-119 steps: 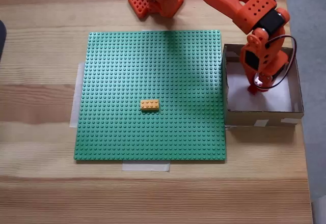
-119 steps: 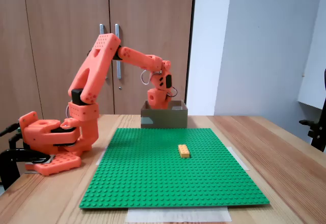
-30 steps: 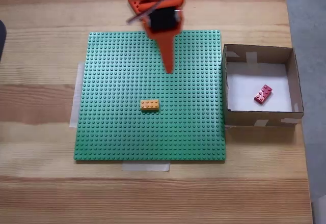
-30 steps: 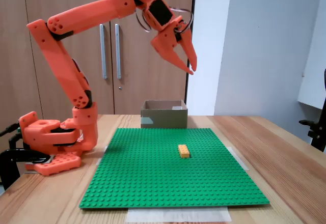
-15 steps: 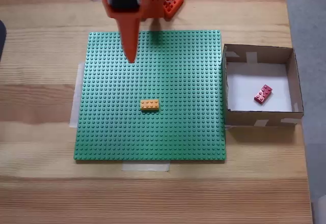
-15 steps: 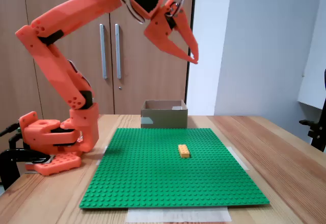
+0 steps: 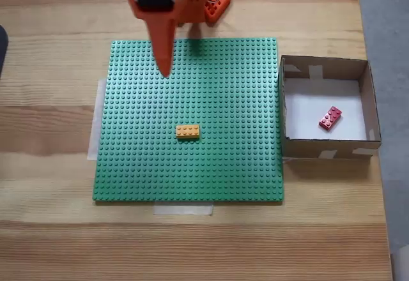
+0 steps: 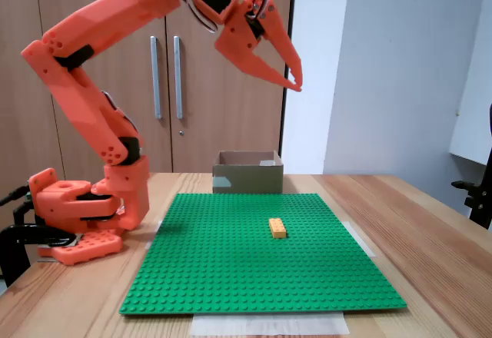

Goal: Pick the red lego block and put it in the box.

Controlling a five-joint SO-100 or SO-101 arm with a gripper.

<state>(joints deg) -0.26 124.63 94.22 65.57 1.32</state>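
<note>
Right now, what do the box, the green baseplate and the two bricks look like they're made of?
The box looks like brown cardboard: matte walls, pale tape patches, white floor. The green baseplate looks like hard moulded plastic, with an even stud grid and slight sheen. The red lego block and the orange-yellow brick look like the same studded plastic, though too small to judge their finish.

The red lego block (image 7: 330,117) lies in the box (image 7: 365,102), right of the baseplate (image 7: 243,153).

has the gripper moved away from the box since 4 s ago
Yes. The gripper left the box, now over the green baseplate's far-left part, raised high.
</note>
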